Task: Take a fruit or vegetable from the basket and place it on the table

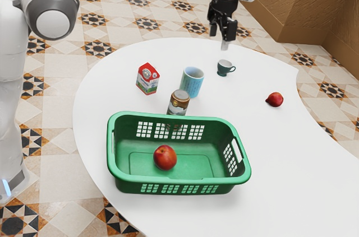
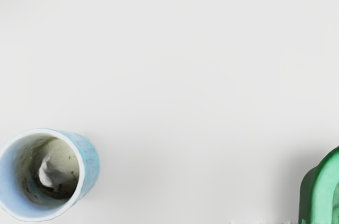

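Exterior view | judged step: fetch the apple (image 1: 165, 158) from the green basket (image 1: 178, 180); best to cross above the rim, centre over the fruit, drop straight, keeping fingers off the walls | apple: on basket floor, at the gripper's (image 1: 222, 36) 7 o'clock, well apart, lower | gripper: fingers parted

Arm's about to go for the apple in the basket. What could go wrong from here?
The blue cup and the can stand between the gripper and the basket; a low sweep might topple them. The basket's raised walls could catch the gripper on its way down. And the round apple may roll if nudged off-centre.
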Action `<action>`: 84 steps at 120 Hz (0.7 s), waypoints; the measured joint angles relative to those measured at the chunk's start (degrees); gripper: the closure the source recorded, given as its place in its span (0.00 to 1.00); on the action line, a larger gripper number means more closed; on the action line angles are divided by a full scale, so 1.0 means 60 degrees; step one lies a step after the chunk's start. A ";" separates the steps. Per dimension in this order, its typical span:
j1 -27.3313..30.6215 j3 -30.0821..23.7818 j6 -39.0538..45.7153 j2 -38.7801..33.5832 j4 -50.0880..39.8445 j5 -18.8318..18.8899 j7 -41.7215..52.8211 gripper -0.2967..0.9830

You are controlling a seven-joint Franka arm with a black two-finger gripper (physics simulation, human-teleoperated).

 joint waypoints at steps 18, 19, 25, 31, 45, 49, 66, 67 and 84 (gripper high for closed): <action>0.0020 0.0014 -0.0025 0.0001 0.0005 -0.0099 0.0196 0.23; 0.0028 0.0016 -0.0028 -0.0001 0.0005 -0.0113 0.0205 0.23; 0.0074 0.0023 -0.0089 -0.0047 0.0205 -0.0152 0.0259 0.23; 0.0088 0.0025 -0.0272 -0.0127 0.0945 -0.0176 0.0303 0.23; 0.0163 -0.0147 -0.1197 -0.0758 0.1965 -0.0268 0.0388 0.23; 0.0241 -0.0388 -0.1546 -0.0834 0.2008 -0.0313 0.0414 0.23; -0.0090 -0.1140 -0.2590 -0.0660 0.1521 -0.0362 0.0495 0.23; -0.0110 -0.1151 -0.2618 -0.0613 0.1507 -0.0361 0.0499 0.23; -0.0023 -0.1237 -0.2786 -0.0277 0.1432 -0.0350 0.0562 0.23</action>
